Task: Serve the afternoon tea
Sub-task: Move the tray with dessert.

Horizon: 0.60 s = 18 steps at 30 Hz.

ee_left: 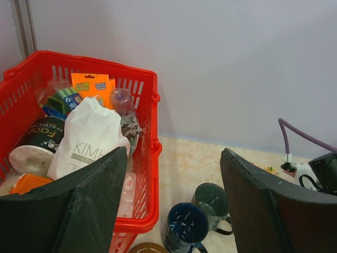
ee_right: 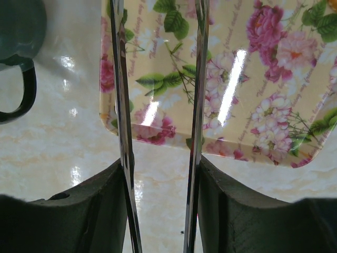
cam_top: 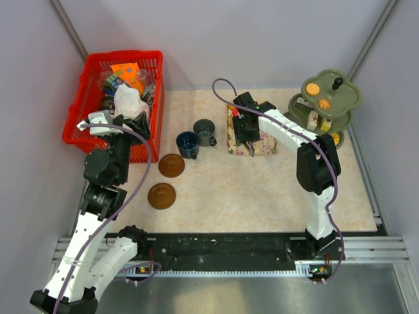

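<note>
Afternoon tea is seen only partly served: a few orange pastries (cam_top: 313,88) have been set on the olive-green three-tier stand (cam_top: 350,98) at upper right, while the navy mug (cam_top: 188,144) and dark-green mug (cam_top: 205,131) are seen on the desk (cam_top: 249,190) at centre, beside rather than on the two empty brown saucers (cam_top: 171,165) below them. The right gripper (ee_right: 162,168) is closed on thin metal tongs (ee_right: 120,95) over a floral tray (ee_right: 253,79) with orange and red items at its back. The left gripper (ee_left: 172,158) is held wide open and empty by the red basket (cam_top: 75,114) at upper left.
</note>
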{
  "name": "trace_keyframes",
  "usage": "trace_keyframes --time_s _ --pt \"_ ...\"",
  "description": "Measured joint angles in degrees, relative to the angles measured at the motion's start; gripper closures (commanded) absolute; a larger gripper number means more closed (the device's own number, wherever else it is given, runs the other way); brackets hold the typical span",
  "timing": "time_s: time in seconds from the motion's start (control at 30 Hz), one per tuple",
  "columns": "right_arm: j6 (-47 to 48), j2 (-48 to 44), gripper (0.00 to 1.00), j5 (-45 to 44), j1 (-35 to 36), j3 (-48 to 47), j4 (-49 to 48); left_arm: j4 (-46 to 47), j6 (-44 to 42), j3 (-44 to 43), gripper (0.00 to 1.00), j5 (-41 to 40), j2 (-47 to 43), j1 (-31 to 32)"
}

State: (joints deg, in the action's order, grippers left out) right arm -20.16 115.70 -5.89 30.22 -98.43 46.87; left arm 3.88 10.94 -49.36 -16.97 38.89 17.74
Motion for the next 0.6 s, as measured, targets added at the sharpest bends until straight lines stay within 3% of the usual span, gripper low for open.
trace_keyframes --time_s 0.6 --pt "2.7 7.6 0.53 -2.0 0.4 -5.8 3.3 0.0 0.0 0.0 0.23 0.0 0.0 0.0"
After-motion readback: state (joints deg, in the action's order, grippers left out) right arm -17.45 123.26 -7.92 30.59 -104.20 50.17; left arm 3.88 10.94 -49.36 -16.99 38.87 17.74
